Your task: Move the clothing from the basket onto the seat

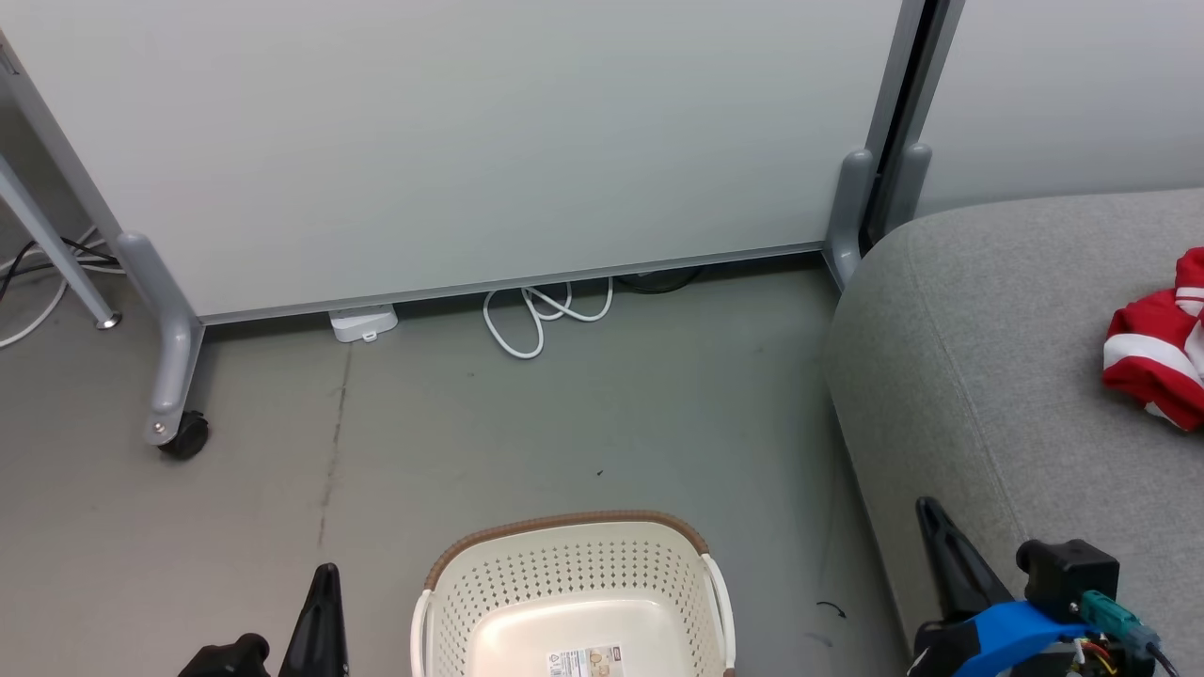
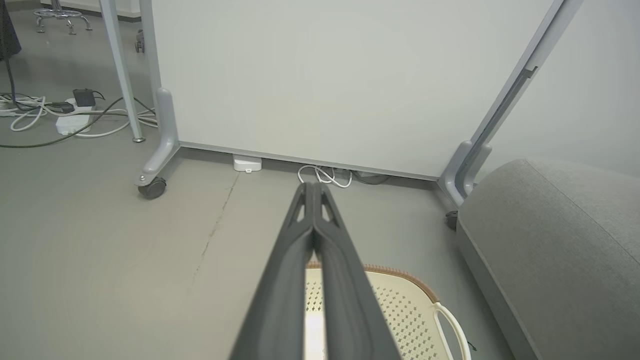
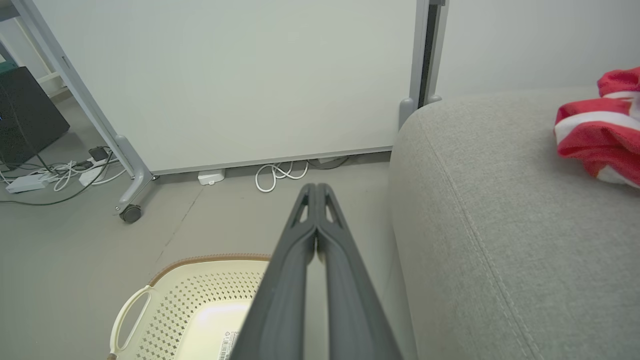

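So the clothing (image 1: 1159, 350) is sitting on the seat (image 1: 988, 395), bunched in a red-and-white heap out at the right edge of the head view; can't tell if that's one garment or both, since it's cut off there. The basket (image 1: 564, 575) is on the floor just beside the seat; the bit of its bottom I can see is bare apart from a label (image 1: 585, 661). Left gripper (image 2: 312, 186) and right gripper (image 3: 316, 186) both have their fingers pressed together with nothing between them. Handling-wise I'd guess this stuff is light, floppy and maybe a bit slick; it won't keep any shape, so it'll drape and trail when lifted; best bet is pinching a raised fold or the thickest bunch near the middle, not a loose edge; nothing fragile here, just mind it snagging on the basket's rim.
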### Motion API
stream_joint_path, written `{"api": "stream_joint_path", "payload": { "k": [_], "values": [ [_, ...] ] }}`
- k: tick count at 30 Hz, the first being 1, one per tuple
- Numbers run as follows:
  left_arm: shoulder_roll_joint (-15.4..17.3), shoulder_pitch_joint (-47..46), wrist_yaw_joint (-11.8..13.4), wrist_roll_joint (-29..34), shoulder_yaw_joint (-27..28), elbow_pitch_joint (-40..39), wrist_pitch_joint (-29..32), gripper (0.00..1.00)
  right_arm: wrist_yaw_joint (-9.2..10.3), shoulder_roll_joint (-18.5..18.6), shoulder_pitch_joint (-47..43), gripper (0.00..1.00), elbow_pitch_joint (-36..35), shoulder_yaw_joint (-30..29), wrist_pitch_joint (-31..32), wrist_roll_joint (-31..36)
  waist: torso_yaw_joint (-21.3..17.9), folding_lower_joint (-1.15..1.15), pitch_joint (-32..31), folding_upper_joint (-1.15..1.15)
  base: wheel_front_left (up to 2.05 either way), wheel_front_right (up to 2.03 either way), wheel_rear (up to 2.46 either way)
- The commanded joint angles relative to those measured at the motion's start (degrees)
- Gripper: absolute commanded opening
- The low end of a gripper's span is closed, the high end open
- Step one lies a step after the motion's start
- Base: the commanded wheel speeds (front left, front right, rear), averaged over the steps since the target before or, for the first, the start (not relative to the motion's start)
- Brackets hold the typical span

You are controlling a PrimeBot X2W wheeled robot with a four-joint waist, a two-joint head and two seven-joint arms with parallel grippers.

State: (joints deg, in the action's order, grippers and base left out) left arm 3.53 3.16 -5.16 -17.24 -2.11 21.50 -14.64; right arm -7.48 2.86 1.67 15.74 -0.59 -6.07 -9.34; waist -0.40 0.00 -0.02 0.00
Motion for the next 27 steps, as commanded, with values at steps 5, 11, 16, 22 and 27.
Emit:
{"api": "stream_joint_path", "payload": {
  "k": [5,11,16,22,27],
  "values": [
    [0.02,-1.08,-0.18,-5.5,0.94,-0.53,1.79,0.0,0.0,0.0,0.72,0.0,-0.07,-0.74,1.18,-6.1,0.02,0.0,0.0,0.0,0.0,0.0,0.0],
    [-0.03,-1.78,-0.37,-11.39,1.53,-1.24,3.37,0.0,0.0,0.01,0.97,0.0,-0.39,-1.07,2.04,-12.63,0.04,0.0,0.01,0.0,0.0,0.0,0.0],
    [-0.07,-2.33,-0.52,-16.01,2.01,-1.77,4.61,0.0,0.0,0.01,1.21,0.0,-0.6,-1.36,2.75,-17.76,0.05,0.0,0.02,0.0,0.0,0.0,0.0],
    [-0.11,-3.0,-0.68,-21.21,2.59,-2.33,6.04,0.0,0.0,0.02,1.55,0.0,-0.76,-1.75,3.58,-23.49,0.07,0.0,0.03,0.0,0.0,0.0,0.0],
    [-0.15,-3.53,-0.82,-25.28,3.02,-2.74,7.16,0.0,0.0,0.02,1.84,0.0,-0.87,-2.07,4.27,-28.0,0.09,0.0,0.04,0.0,0.0,0.0,0.0]
  ]
}}
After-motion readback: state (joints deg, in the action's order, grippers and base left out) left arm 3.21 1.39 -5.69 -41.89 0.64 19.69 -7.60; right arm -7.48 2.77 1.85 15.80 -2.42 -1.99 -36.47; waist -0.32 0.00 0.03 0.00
